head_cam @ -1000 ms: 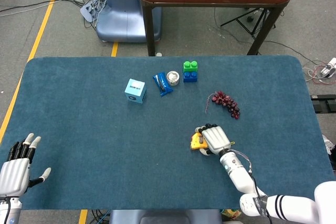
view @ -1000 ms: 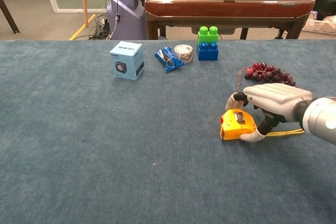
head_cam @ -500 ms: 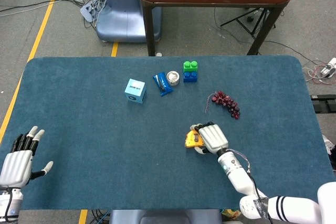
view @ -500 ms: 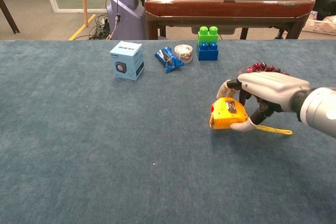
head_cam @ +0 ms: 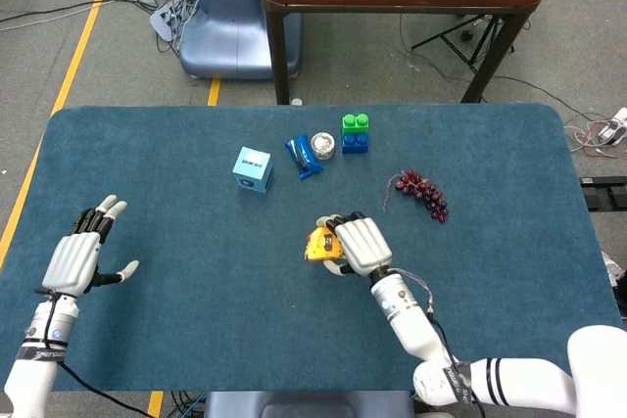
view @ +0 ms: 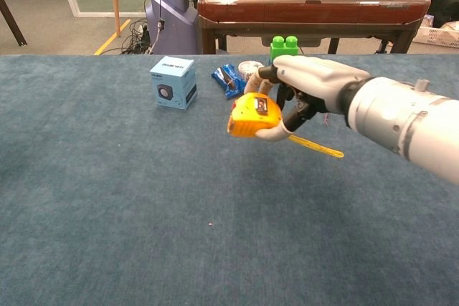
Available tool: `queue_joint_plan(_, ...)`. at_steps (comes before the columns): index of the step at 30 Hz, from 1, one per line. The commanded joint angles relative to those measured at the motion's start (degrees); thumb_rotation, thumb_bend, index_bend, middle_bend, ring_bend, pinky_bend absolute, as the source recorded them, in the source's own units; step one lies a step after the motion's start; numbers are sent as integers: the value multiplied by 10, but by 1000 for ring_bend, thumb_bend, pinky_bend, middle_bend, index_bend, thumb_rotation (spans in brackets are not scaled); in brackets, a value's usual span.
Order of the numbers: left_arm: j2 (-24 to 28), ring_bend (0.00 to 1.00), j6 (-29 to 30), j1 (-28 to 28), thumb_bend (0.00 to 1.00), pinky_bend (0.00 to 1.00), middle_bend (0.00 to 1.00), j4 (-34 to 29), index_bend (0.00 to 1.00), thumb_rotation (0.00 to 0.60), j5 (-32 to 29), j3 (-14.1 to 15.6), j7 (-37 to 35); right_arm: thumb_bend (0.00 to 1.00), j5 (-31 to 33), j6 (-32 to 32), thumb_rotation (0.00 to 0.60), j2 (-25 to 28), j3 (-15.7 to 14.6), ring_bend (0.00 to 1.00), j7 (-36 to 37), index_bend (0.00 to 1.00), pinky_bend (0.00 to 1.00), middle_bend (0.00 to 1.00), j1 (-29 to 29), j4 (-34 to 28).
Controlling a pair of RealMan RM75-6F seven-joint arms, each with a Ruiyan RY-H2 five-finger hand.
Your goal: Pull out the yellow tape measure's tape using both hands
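The left hand (head_cam: 76, 259) is seen only in the head view, raised over the left part of the table (head_cam: 176, 330), fingers spread and nothing held. It is well apart from the work.

Toward the middle, the yellow tape measure (view: 251, 115) is held clear of the table in the right hand (view: 308, 84), fingers curled over the case and thumb beneath. The yellow wrist strap hangs out toward the right, on the side away from the left hand.

For this step, the case is best kept firmly gripped while the left hand is brought across. The tape end should be pinched before any pull, and the pull kept in line with the case opening to avoid kinking.
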Motion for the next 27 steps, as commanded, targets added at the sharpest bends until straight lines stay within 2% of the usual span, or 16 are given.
queue_joint_plan(1, -20, 0, -32, -27, 212, 0, 0, 3, 0, 600, -40, -24, -32, 543, 25, 16, 600, -29, 19, 380, -23, 546, 251, 526, 22, -6)
queue_joint_plan(5, -29, 0, -51, -48, 212, 0, 0, -4, 0, 600, -73, -35, -37, 543, 53, 35, 600, -67, 40, 380, -40, 546, 251, 526, 44, 5)
queue_joint_plan(11, -41, 0, -61, -67, 211, 0, 0, -10, 0, 600, -103, -37, -25, 543, 82, 54, 600, -107, 65, 380, -62, 545, 251, 526, 74, 16)
queue_joint_plan(20, -59, 0, -72, -89, 211, 0, 0, -13, 0, 600, -120, -32, -19, 543, 135, 61, 600, -135, 99, 380, -101, 546, 251, 526, 121, 35)
queue_joint_plan(27, -69, 0, -79, -98, 209, 0, 0, -16, 0, 600, -132, -32, -37, 543, 163, 62, 600, -152, 114, 380, -113, 546, 251, 526, 150, 58)
